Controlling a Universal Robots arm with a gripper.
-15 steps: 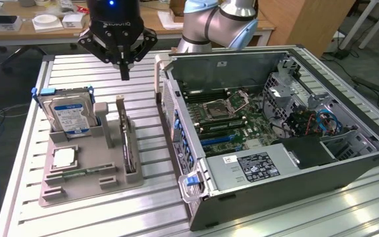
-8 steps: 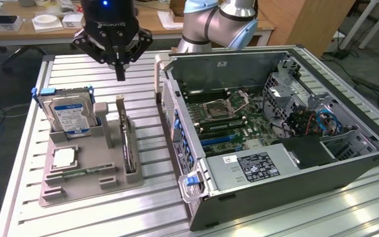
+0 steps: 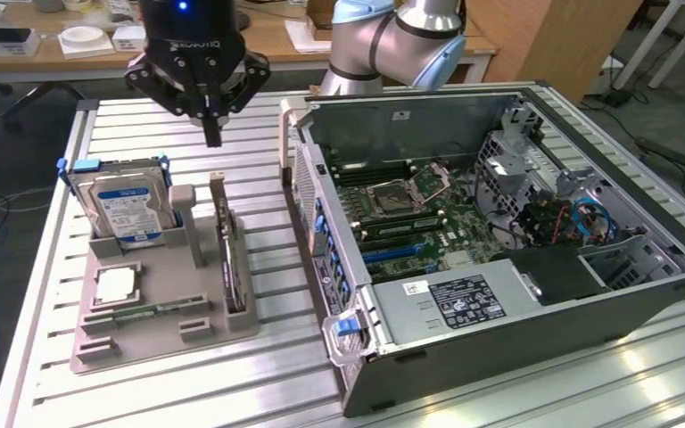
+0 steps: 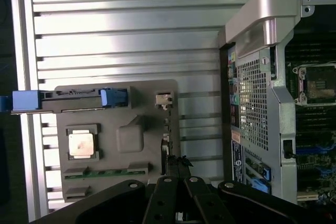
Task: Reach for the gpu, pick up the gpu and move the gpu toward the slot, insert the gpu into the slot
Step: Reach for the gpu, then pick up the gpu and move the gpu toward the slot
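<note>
The gpu (image 3: 231, 259) is a thin dark card standing on edge in a grey holder (image 3: 164, 334), its silvery bracket at the far end. In the wrist view the gpu (image 4: 165, 136) appears as a narrow edge along the holder's (image 4: 131, 137) side. My gripper (image 3: 211, 135) hangs above and behind the card's bracket end, fingers shut together with nothing between them. The wrist view has the gripper (image 4: 178, 165) tips just over the card's near end, apart from it. The slot (image 3: 396, 252) is a blue strip on the green motherboard inside the open computer case (image 3: 533, 321).
A blue-labelled hard drive (image 3: 128, 209) stands in the holder at the exterior view's left, with a processor chip (image 3: 117, 285) and a green memory stick (image 3: 152, 310) in front of it. The case wall (image 3: 307, 205) rises beside the holder. Slatted metal table (image 3: 152, 125) all around.
</note>
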